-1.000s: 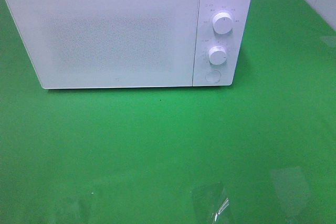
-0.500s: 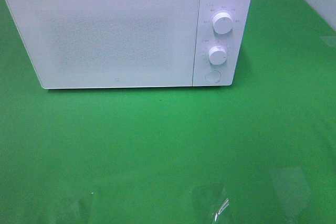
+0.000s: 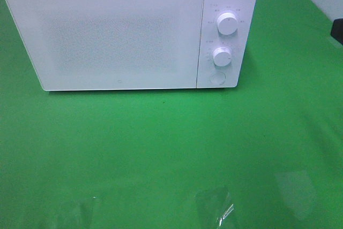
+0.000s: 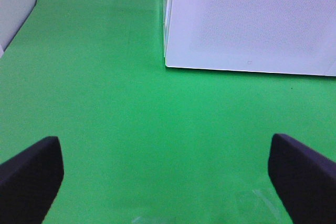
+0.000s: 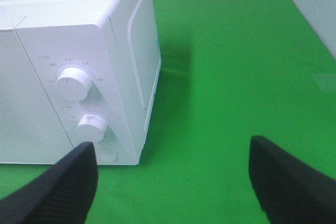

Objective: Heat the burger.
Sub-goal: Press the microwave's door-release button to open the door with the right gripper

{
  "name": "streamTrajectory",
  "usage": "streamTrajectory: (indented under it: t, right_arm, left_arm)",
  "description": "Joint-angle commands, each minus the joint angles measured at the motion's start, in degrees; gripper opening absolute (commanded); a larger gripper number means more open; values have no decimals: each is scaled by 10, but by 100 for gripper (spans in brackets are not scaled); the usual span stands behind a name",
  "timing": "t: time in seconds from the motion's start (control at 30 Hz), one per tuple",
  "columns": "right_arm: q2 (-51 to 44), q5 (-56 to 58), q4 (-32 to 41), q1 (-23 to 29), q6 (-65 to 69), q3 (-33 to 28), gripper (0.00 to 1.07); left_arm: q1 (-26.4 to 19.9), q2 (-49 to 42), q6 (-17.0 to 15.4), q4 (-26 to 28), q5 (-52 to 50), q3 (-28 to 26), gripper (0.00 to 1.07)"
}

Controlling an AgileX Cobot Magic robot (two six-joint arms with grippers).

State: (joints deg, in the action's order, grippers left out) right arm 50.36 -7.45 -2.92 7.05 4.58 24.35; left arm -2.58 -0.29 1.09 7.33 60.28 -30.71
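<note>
two knobs on shut microwave (image 3: pixel 128 33) panel: upper knob (image 3: pixel 228 23) at 12 o'clock of lower knob (image 3: pixel 222 56), button (image 3: pixel 216 78) at 6. microwave at 12 o'clock end of green table (image 3: pixel 161 148). left gripper (image 4: pixel 164 148) and right gripper (image 5: pixel 172 153) both spread wide, empty. burger in no view; place cannot be told.

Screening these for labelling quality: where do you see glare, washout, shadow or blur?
Exterior high: microwave front washed out, its labels faint; pale glare patches on the table at the near edge. Left wrist: fingers dark and soft-edged. Right wrist: knobs fairly crisp; the microwave shades the table beside it.
</note>
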Motion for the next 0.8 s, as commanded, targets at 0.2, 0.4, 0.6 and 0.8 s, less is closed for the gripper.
streamTrajectory:
  t: [0.2,0.4,0.6,0.8]
  right_arm:
    - [139,-195,0,-2,-17,1,76]
    - [219,-304,22,-2,-61,1,76]
    - [273,-376,93,33,-123,1,76]
    - [327,-454,211,107,-199,1,76]
  left_arm:
    - [-2,-9,2,2,-8,2,98]
    - [-2,-9,2,2,-8,2,98]
    - [-2,-9,2,2,-8,2,98]
    - [-2,-9,2,2,-8,2,98]
